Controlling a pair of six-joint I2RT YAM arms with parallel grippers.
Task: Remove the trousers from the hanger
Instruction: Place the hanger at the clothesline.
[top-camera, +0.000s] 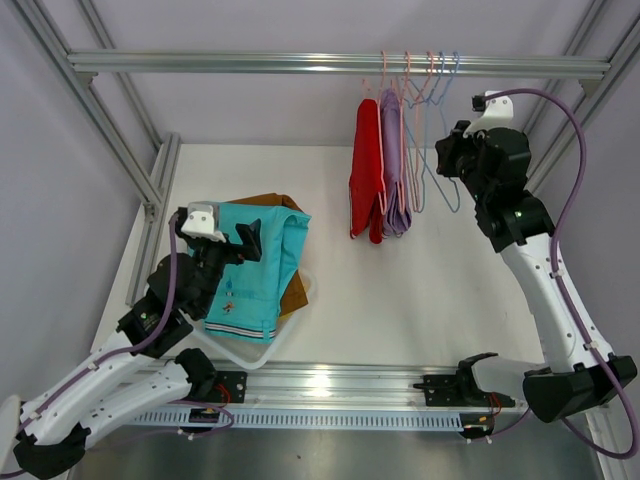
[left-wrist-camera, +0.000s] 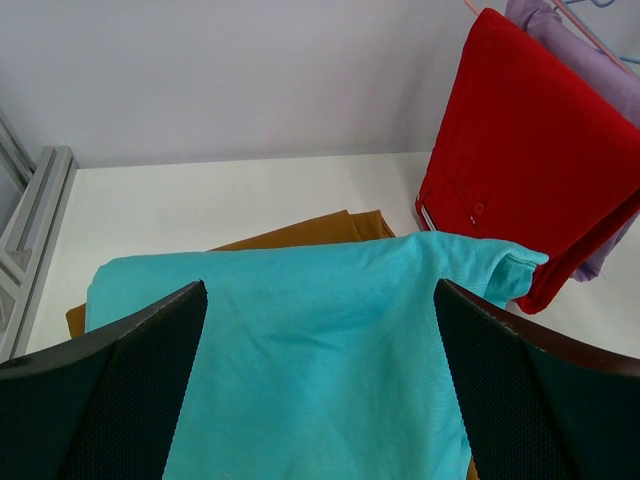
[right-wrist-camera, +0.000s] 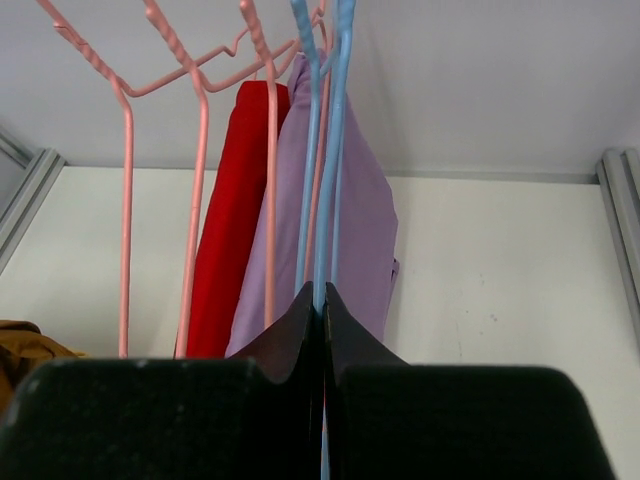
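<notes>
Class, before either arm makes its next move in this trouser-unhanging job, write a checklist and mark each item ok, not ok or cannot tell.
1. Left gripper open above the teal trousers, holding nothing: ok.
2. The teal trousers lying on the brown trousers: ok.
3. Right gripper shut on a blue hanger: ok.
4. That blue hanger bare of cloth: ok.
5. Red trousers and lilac trousers taken down: not ok, both hang from the rail.
</notes>
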